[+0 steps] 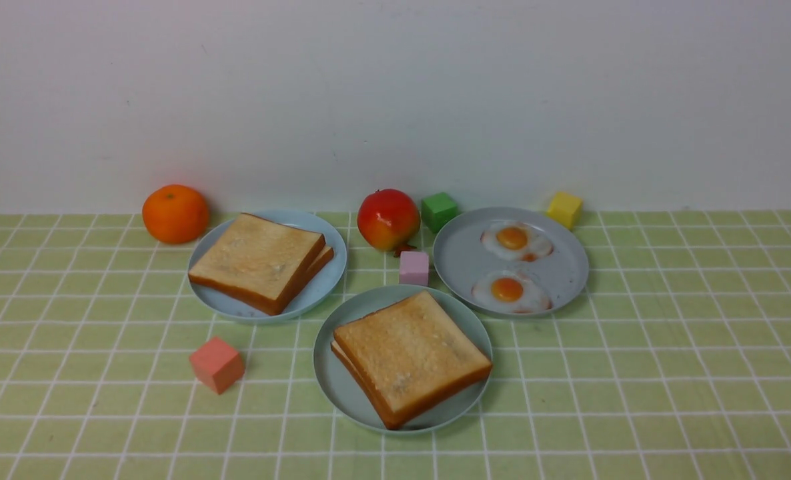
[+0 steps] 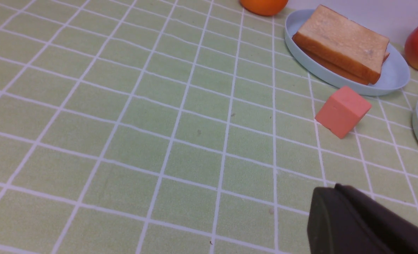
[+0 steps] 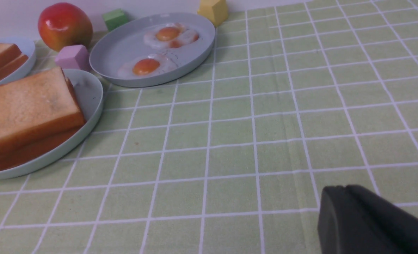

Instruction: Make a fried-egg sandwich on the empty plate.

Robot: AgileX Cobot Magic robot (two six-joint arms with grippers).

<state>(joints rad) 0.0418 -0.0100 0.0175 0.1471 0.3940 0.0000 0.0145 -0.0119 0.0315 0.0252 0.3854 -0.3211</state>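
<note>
Mint-green plate (image 1: 342, 393), landmark: carries the sandwich (image 1: 411, 357), two stacked toast slices; no egg visible between them. Grey-blue plate (image 1: 459, 267), behind-right of it: two fried eggs (image 1: 510, 291). Light-blue plate (image 1: 332, 267), behind-left: more toast (image 1: 259, 261). Pink cube (image 1: 414, 267) just behind; salmon cube (image 1: 217, 365) left. Left gripper (image 2: 357, 222) and right gripper (image 3: 364, 222): jaws clenched, grasping nothing, over bare tabletop (image 1: 669, 373).
</note>
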